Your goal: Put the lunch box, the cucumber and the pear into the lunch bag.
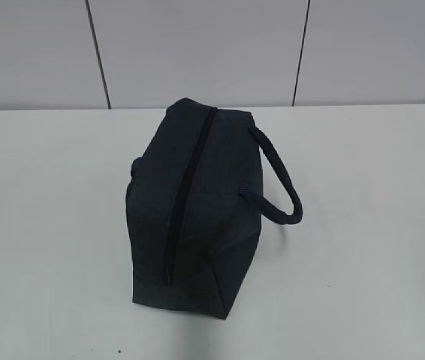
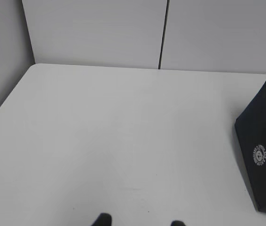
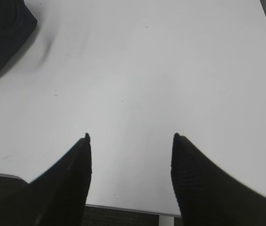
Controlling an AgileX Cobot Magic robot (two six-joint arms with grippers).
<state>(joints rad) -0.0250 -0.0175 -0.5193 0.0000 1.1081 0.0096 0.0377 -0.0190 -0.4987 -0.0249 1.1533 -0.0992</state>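
The lunch bag point(image 1: 197, 210) sits alone in the middle of the white surface point(image 1: 47, 225), lying with its long top zipper point(image 1: 190, 195) running from the far end toward the camera and apparently closed along the whole visible length; its padded handle point(image 1: 284, 184) loops out to the right. Neither the lunch box, the cucumber nor the pear shows in any view, so I judge that either nothing is laid out to load or the three things are already zipped inside (the pictures cannot settle which). If they are still to go in, the next move calls for finding the zipper pull, holding the fabric steady with one arm and drawing the zipper open with the other. No arm appears in the exterior view. The left wrist view shows only the tips of the left gripper point(image 2: 139, 221) at the bottom edge, set apart with nothing between them, over bare surface, and it alone shows a round white logo point(image 2: 261, 156) on the bag's left side panel at the right. The right wrist view shows the right gripper point(image 3: 130, 160) with its jaws standing wide and empty near the surface's front edge, a corner of the bag at upper left.
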